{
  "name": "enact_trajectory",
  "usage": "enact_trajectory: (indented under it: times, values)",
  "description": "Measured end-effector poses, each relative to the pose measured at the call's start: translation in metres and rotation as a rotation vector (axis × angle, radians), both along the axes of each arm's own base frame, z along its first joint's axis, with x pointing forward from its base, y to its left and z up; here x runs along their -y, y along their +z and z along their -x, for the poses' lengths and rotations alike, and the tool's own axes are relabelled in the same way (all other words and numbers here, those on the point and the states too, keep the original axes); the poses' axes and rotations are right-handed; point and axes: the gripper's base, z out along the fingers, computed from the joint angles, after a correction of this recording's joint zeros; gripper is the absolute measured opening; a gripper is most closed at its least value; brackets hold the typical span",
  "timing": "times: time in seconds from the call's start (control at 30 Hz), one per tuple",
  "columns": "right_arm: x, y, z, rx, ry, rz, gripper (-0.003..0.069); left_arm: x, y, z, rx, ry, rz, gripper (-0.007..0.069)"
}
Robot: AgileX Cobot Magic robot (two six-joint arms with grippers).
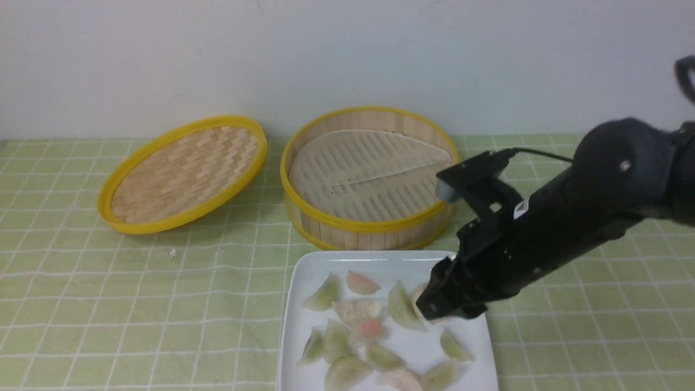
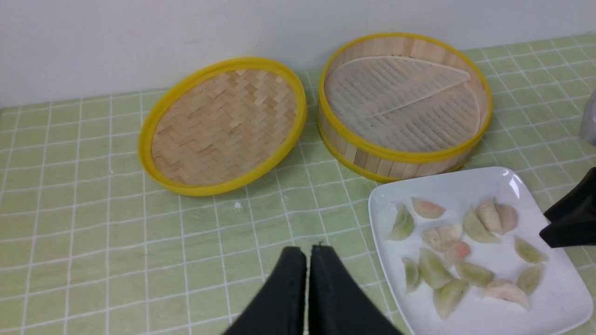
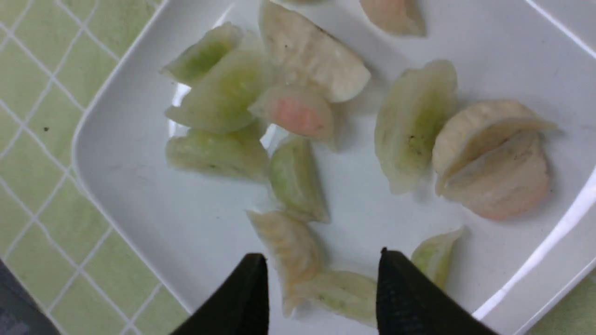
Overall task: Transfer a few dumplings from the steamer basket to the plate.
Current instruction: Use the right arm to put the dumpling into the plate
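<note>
One plate, glossy white and square, serves as the fixed mark. On it lie the dumplings; the left wrist view shows fourteen: eight pale green, the rest cream or pinkish, several touching or overlapping near the middle. All the dumplings in view are on the plate.

One steamer basket stands just behind the plate, its near wall close to the plate's back edge, and holds one whitish perforated liner, creased across the middle. One flat woven lid with a yellow rim lies behind and to the left of the plate, tilted, near the basket.

Two claws show. The right gripper hangs low over the plate's rear right part, jaws half open and gripping nothing, with a cream dumpling just beside its tip. The left gripper is over the cloth to the left of the plate, jaws pressed together, with nothing between them.

A small white label sits on the right arm, too small to read.

A green checked tablecloth lies under the plate, and one white crumb rests on it left of the plate's rear corner. In the front view the right arm covers the plate's rear right corner, part of that cream dumpling and a stretch of the basket's right wall.
</note>
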Motion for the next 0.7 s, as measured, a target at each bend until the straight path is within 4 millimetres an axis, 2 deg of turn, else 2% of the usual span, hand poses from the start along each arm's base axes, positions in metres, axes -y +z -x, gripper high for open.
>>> enact_trajectory:
  times: [0.03, 0.13, 0.2, 0.23, 0.27, 0.3, 0.37, 0.4, 0.47, 0.5, 0.53, 0.57, 0.6, 0.63, 0.7]
  values:
    - [0.003, 0.013, 0.001, 0.016, -0.007, -0.012, 0.0235, 0.000, 0.000, 0.000, 0.000, -0.001, 0.000, -0.0006]
    - [0.031, 0.090, 0.019, 0.175, -0.071, -0.096, 0.0064, 0.000, 0.000, 0.000, 0.004, -0.013, -0.016, -0.0006]
    - [0.050, 0.124, 0.035, 0.281, -0.119, -0.144, 0.0019, 0.000, 0.000, 0.000, 0.006, -0.018, -0.024, -0.0006]
    - [0.063, 0.144, 0.049, 0.353, -0.153, -0.173, 0.0005, 0.000, 0.000, 0.000, 0.007, -0.020, -0.027, -0.0006]
    - [0.070, 0.155, 0.059, 0.396, -0.173, -0.187, 0.0000, 0.000, 0.000, 0.000, 0.007, -0.020, -0.027, -0.0006]
    - [0.085, 0.174, 0.079, 0.487, -0.215, -0.215, -0.0007, 0.000, 0.000, 0.000, 0.007, -0.020, -0.028, -0.0006]
    - [0.104, 0.196, 0.109, 0.608, -0.270, -0.247, -0.0011, 0.000, 0.000, 0.000, 0.007, -0.020, -0.028, -0.0006]
    - [0.118, 0.207, 0.137, 0.699, -0.313, -0.273, -0.0012, 0.000, 0.000, 0.000, 0.007, -0.021, -0.029, -0.0006]
    - [0.126, 0.211, 0.157, 0.757, -0.340, -0.291, -0.0013, 0.000, 0.000, 0.000, 0.007, -0.021, -0.029, -0.0006]
    - [0.139, 0.210, 0.196, 0.858, -0.388, -0.343, -0.0013, 0.001, -0.001, -0.001, 0.004, -0.023, -0.034, -0.0006]
    - [0.140, 0.211, 0.200, 0.872, -0.388, -0.349, -0.0013, 0.001, -0.002, -0.001, 0.004, -0.024, -0.035, -0.0006]
    - [0.148, 0.201, 0.227, 0.943, -0.418, -0.399, -0.0013, 0.001, -0.004, -0.003, 0.005, -0.028, -0.041, -0.0006]
    - [0.149, 0.200, 0.229, 0.951, -0.422, -0.405, -0.0013, 0.001, -0.004, -0.003, 0.005, -0.028, -0.041, -0.0006]
    - [0.155, 0.188, 0.248, 1.008, -0.448, -0.452, -0.0013, 0.002, -0.005, -0.005, 0.014, -0.032, -0.045, -0.0006]
    - [0.161, 0.171, 0.265, 1.078, -0.484, -0.509, -0.0013, 0.004, -0.008, -0.008, 0.021, -0.037, -0.044, -0.0006]
